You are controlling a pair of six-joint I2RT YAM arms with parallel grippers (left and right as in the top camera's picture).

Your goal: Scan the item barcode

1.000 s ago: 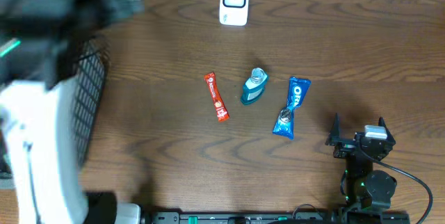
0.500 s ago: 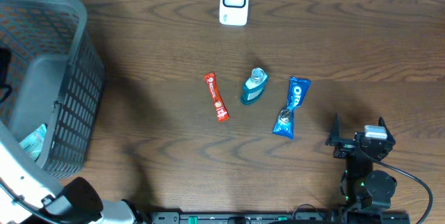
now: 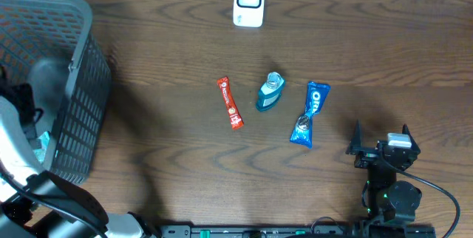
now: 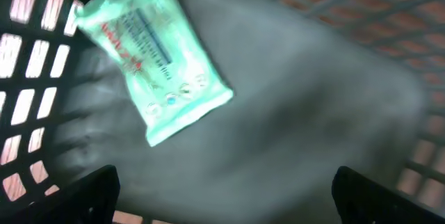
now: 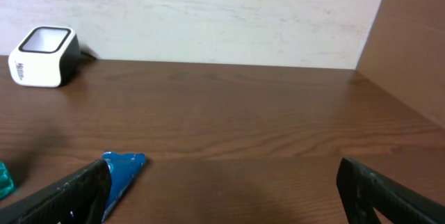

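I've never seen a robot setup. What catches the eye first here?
Three bright items lie in a row mid-table: a red stick packet, a teal bottle and a blue snack pack. A white scanner stands at the far edge, and a dark mesh basket at the left holds a pale green packet.

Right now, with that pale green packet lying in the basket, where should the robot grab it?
Probably across its narrow width, coming straight down from above. The packet lies flat on the basket floor, so only its long edges offer the left tool something to pinch; the walls block a sideways approach.
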